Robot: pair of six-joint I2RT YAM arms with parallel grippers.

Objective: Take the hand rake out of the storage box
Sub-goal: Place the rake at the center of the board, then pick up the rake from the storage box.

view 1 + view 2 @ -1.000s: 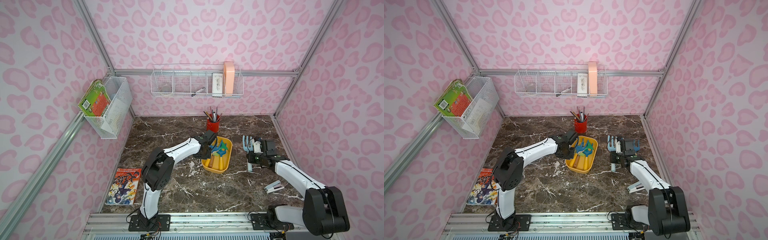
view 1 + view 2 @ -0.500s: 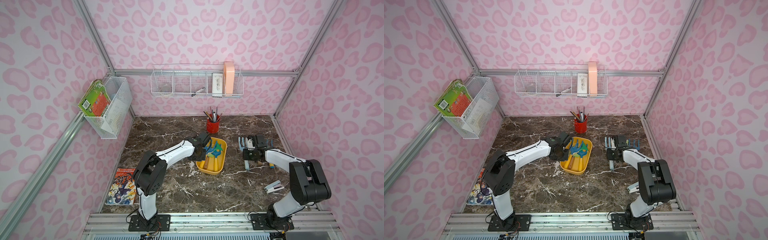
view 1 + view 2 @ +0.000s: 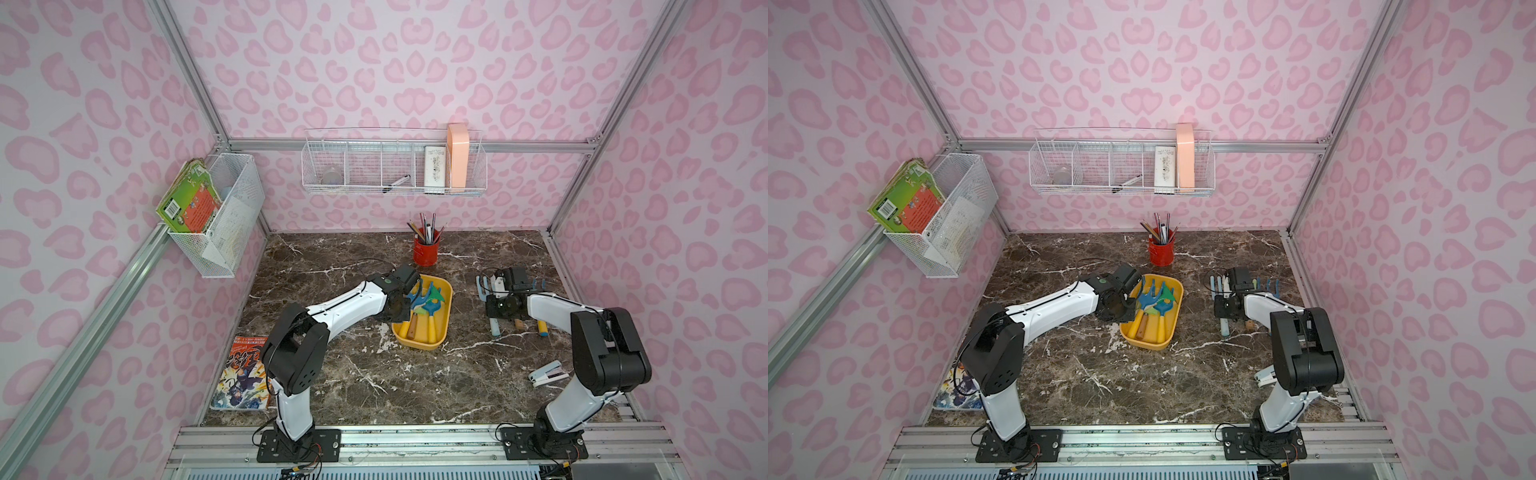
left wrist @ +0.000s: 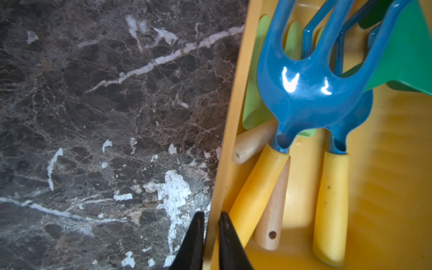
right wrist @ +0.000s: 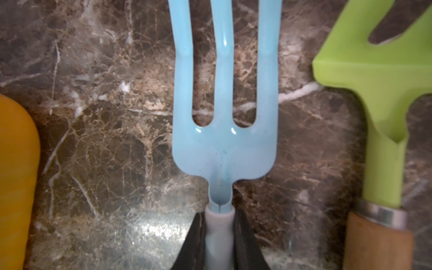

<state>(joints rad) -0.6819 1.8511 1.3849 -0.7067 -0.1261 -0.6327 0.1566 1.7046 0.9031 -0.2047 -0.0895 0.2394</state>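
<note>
Pinching the wall of the storage box [image 3: 441, 320], the left end effector [image 4: 211, 217] is clenched on the yellow rim at the tray's 9 o'clock side, one finger outside against the bench [image 3: 374, 374] and one inside. The box sits near the middle of the marble bench. It holds a dark blue fork [image 4: 304, 93] with a yellow handle, a second blue tool with a yellow handle [image 4: 332, 198], a green trowel [image 4: 409, 58] and a wooden handle [image 4: 273, 205] lying under the fork's grip.

The hand rake [image 5: 224, 149], pale blue with three tines, is outside the box, at its 3 o'clock and well apart from it. The right end effector [image 5: 219, 224] is clenched on its pale handle just below the head. The tines point toward 12 o'clock. The rake lies flat along the bench or just over it; contact cannot be told.

Close by the rake lie a lime-green tool [image 5: 374, 70] with a wooden handle and another yellow handle [image 5: 16, 175].

A red pencil cup [image 3: 424, 253] stands at the box's 12 o'clock. A stapler [image 3: 547, 374] lies toward the bench's 4 o'clock and a comic book [image 3: 243, 374] at its 8 o'clock edge.
</note>
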